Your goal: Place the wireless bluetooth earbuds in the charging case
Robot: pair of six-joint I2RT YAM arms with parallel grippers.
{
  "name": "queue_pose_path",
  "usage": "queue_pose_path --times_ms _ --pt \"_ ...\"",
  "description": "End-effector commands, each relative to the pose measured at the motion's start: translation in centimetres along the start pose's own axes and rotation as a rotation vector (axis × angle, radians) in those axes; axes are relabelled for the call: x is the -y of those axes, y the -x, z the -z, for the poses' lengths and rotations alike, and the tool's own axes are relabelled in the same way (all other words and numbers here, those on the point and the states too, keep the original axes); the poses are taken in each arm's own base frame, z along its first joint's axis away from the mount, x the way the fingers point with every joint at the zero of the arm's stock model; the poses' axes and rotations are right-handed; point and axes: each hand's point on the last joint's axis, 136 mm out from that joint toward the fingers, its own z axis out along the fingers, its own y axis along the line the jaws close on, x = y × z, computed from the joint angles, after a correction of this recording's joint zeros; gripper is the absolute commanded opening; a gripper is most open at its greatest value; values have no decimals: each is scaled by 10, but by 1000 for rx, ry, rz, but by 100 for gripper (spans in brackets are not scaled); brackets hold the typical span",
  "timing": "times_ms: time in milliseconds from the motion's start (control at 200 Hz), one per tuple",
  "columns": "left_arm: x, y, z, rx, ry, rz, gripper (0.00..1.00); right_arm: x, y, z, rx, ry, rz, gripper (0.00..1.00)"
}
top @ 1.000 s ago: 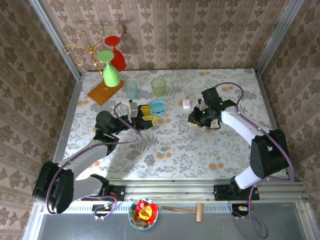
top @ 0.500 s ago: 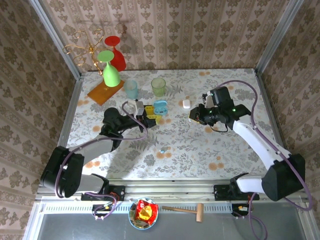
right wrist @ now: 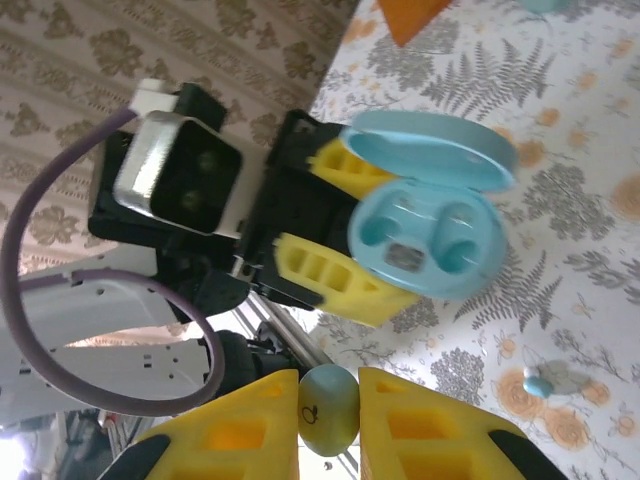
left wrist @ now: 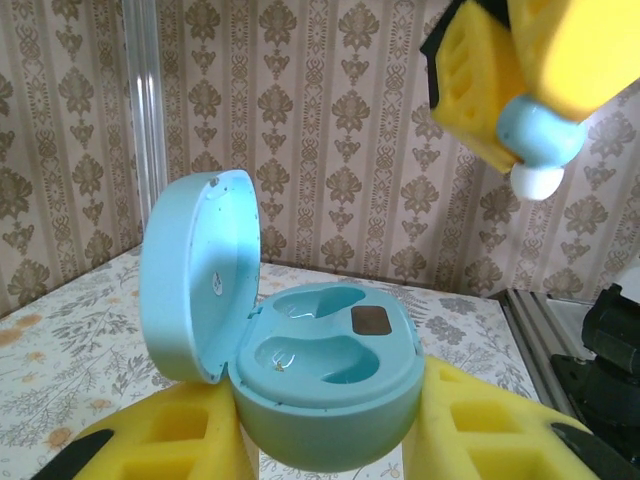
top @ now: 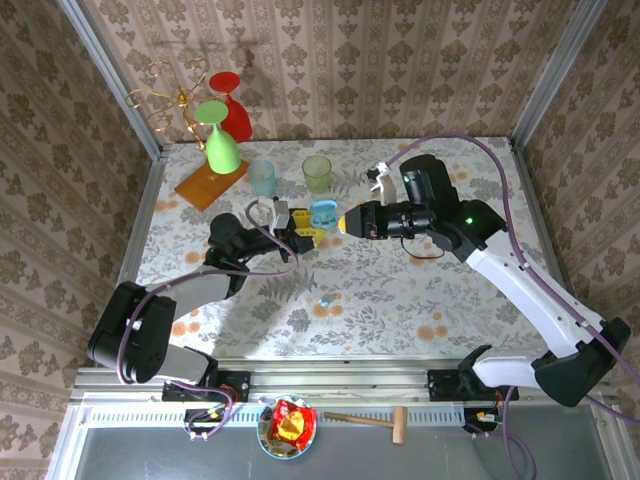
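The wells of the charging case [left wrist: 330, 400] are lying open from above. Its raised lid [left wrist: 195, 275] is walling one side, the left tool [top: 300, 228] is clamping both flanks, the right tool [right wrist: 330, 400] with its earbud [left wrist: 540, 150] is hanging close above, and a blue cup [top: 262, 178] and a green cup [top: 317, 173] are standing behind it.

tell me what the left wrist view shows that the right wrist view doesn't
Left wrist view: the held earbud side-on with its white tip, a metal corner post and a rail at the table's edge. Right wrist view: a second earbud loose on the table, the left arm's camera and cable, and an orange corner. Both: the open blue case, two empty wells, between the yellow fingers of the left gripper, and the earbud pinched by the right gripper.
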Motion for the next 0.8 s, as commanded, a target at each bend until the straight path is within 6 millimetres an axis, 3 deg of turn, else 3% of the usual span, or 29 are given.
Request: queue_pose_path --times_ms 0,595,795 --pt "17 26 -2 41 -71 -67 25 -5 2 -2 -22 -8 76 17" --pt "35 41 1 41 -96 -93 25 -1 6 -17 -53 -20 110 17" --pt "37 39 1 36 -101 -93 26 -11 12 -17 -18 32 117 16"
